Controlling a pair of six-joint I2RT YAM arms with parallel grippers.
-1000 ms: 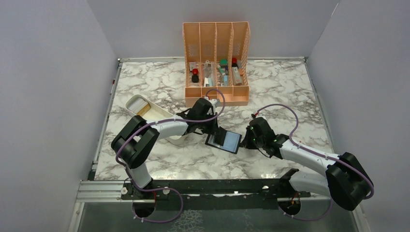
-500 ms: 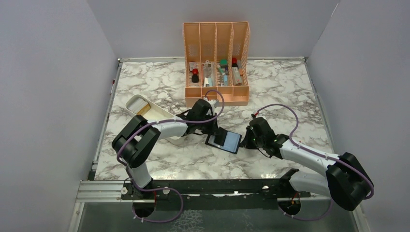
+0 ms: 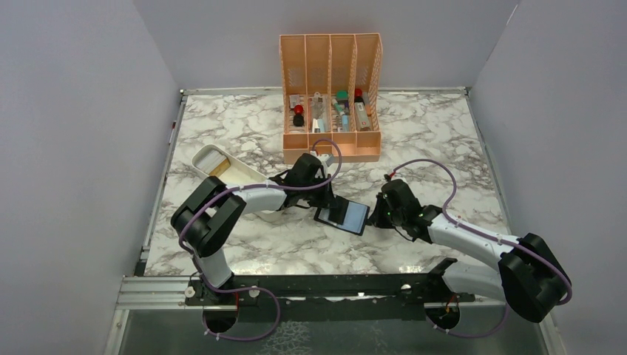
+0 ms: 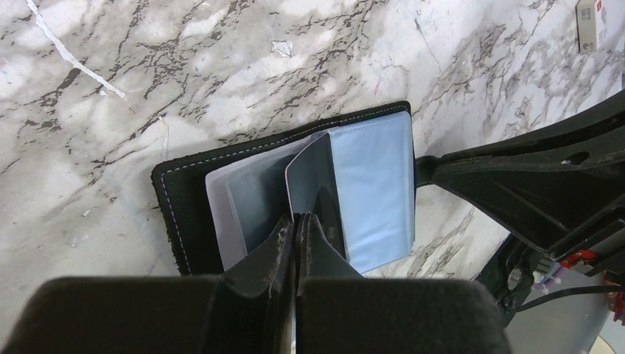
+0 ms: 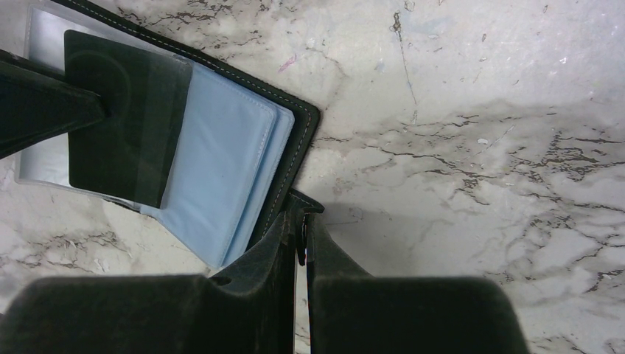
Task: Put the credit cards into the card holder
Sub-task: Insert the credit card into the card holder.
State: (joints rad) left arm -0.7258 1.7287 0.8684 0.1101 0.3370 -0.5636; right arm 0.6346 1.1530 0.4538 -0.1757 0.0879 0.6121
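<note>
The black card holder (image 3: 353, 217) lies open on the marble table between the two arms, bluish pockets up. It also shows in the left wrist view (image 4: 184, 210) and the right wrist view (image 5: 228, 169). My left gripper (image 3: 330, 204) (image 4: 296, 220) is shut on a dark credit card (image 4: 313, 181), whose far edge lies over the holder's clear and bluish pockets; the card also shows in the right wrist view (image 5: 110, 110). My right gripper (image 3: 375, 216) (image 5: 301, 221) is shut on the holder's small clasp tab (image 5: 306, 204) at its right edge.
A white oblong tray (image 3: 198, 157) stands left of the left arm with a tan card (image 3: 219, 168) in it. A tall orange slotted organiser (image 3: 330, 144) with small items stands at the back centre. Grey walls enclose the table.
</note>
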